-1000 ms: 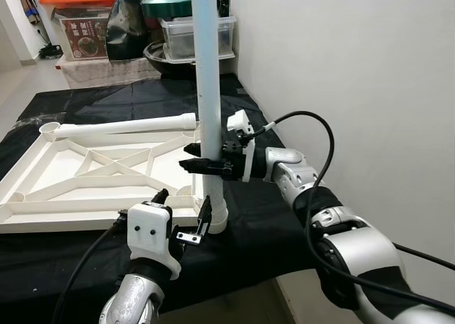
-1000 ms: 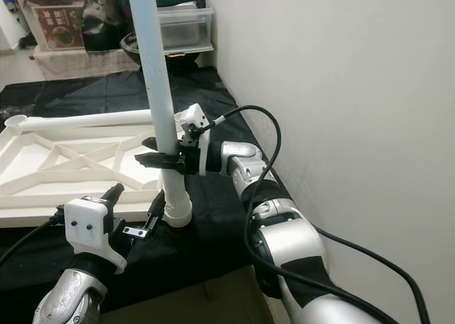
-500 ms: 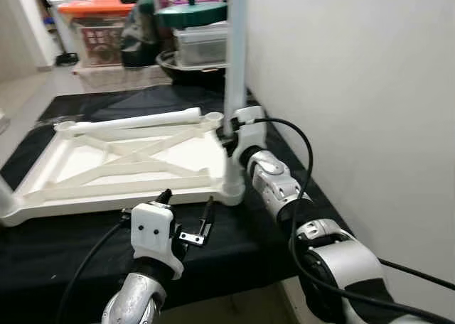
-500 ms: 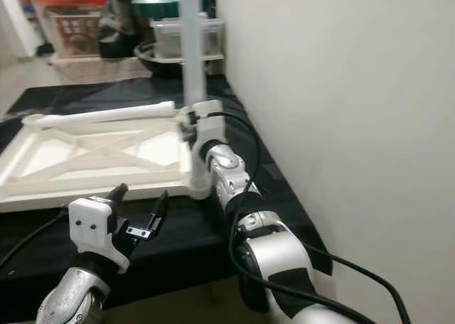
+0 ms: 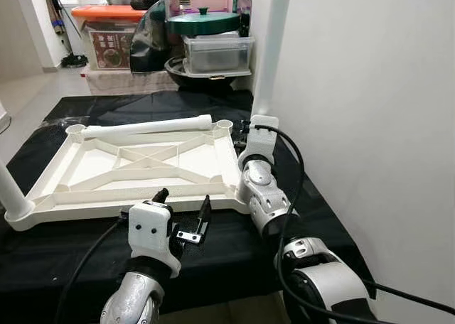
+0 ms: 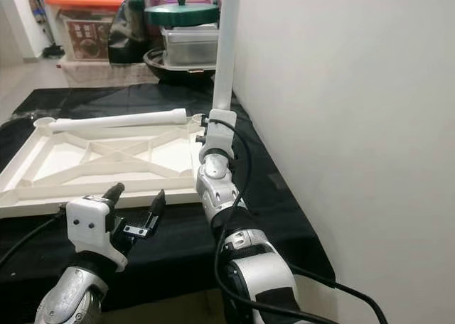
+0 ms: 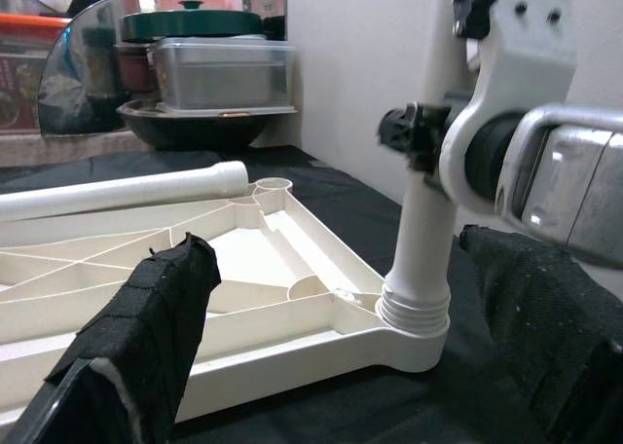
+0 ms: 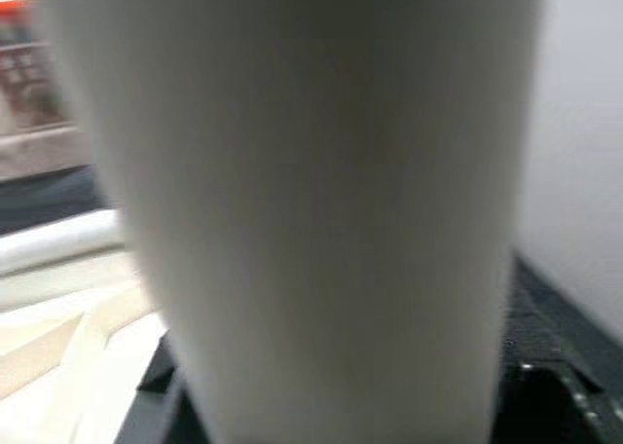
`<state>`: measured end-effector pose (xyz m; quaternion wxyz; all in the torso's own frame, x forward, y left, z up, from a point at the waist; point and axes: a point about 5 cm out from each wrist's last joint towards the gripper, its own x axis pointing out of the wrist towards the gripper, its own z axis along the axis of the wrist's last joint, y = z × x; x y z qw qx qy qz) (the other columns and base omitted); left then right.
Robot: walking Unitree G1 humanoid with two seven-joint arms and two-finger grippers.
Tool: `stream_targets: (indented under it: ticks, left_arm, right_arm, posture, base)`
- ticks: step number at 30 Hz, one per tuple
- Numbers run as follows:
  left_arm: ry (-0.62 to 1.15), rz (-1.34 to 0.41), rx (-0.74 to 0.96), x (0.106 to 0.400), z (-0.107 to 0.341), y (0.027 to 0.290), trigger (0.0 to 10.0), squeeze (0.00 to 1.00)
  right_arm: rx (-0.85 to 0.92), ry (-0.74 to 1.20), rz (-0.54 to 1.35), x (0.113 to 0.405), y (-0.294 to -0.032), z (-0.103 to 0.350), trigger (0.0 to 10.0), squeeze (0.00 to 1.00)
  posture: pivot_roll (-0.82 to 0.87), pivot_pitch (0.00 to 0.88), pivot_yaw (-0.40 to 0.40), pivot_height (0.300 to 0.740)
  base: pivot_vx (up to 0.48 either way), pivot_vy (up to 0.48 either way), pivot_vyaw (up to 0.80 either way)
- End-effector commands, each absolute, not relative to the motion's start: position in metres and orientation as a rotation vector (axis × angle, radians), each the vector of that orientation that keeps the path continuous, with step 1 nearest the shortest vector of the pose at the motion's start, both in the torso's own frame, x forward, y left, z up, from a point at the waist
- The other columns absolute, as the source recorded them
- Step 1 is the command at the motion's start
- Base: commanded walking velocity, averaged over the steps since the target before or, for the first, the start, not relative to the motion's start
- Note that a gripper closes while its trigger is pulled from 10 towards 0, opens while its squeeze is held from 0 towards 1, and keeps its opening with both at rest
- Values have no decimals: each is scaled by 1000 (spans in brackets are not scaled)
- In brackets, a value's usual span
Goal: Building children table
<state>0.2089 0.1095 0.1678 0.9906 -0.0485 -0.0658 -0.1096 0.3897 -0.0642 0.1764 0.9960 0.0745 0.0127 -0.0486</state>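
Black-draped work surface (image 5: 85,260), wall along its right side.

White tabletop panel (image 5: 138,169) lies upside down on the cloth, ribbed underside up, round sockets at the corners.

Upright white leg (image 5: 269,61) stands in the panel's near right corner socket, close to the wall; the left wrist view shows its threaded collar seated on that corner.

Second white leg (image 5: 146,127) lies flat along the panel's far edge, between the two far sockets. A third leg (image 5: 10,189) stands at the near left corner, cut off by the frame edge.

Right gripper (image 7: 419,137) is at the upright leg, low on its shaft just above the panel corner; black fingers clamped around the leg. Right wrist view is blurred, leg surface very close to the lens.

Left gripper (image 5: 183,210) hovers over the cloth just near of the panel's near edge, fingers (image 7: 146,337) spread apart, gripping nothing.

Storage boxes and a green-lidded pot (image 5: 202,22) are stacked at the far end.
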Motion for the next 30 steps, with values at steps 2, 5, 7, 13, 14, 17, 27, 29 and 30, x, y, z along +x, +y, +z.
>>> stream_targets:
  ticks: [2, 5, 7, 13, 14, 17, 27, 29, 30]
  left_arm:
    - [-122, -218, -89, 211, 164, 110, 10000, 0]
    - [-123, -220, -89, 212, 164, 109, 10000, 0]
    - [-123, -220, -89, 212, 164, 109, 10000, 0]
    - [-125, -221, -86, 213, 163, 110, 10000, 0]
    - [-125, -223, -85, 213, 163, 109, 10000, 0]
    - [-126, -229, -86, 214, 163, 108, 10000, 0]
    - [-122, -244, -93, 213, 163, 107, 10000, 0]
    - [-116, -246, -94, 211, 162, 107, 10000, 0]
    - [-112, -245, -97, 210, 161, 107, 10000, 0]
  right_arm:
    - [175, 37, -88, 389, -73, 169, 10000, 1000]
    - [173, -5, 44, 395, -83, 177, 10000, 0]
    - [175, -16, 98, 396, -85, 179, 10000, 0]
    - [279, -52, 545, 399, -96, 198, 10000, 0]
    - [284, -42, 666, 398, -95, 201, 10000, 0]
    - [281, -18, 886, 392, -92, 206, 10000, 0]
    - [180, 18, 1221, 380, -76, 208, 10000, 0]
    - [142, 32, 1324, 375, -69, 208, 10000, 0]
    - [109, 42, 1435, 370, -60, 210, 10000, 0]
  posture:
    - [3, 0, 4, 740]
    - [0, 0, 4, 740]
    - [0, 0, 4, 740]
    - [-4, 0, 8, 740]
    - [-4, 0, 8, 740]
    - [-3, 0, 7, 740]
    - [12, 0, 0, 740]
    - [14, 0, -1, 740]
    - [23, 0, -10, 740]
  base:
    - [0, 0, 0]
    - [0, 0, 0]
    - [0, 0, 0]
    - [0, 0, 0]
    - [0, 0, 0]
    - [0, 0, 0]
    - [0, 0, 0]
    - [0, 0, 0]
    - [0, 0, 0]
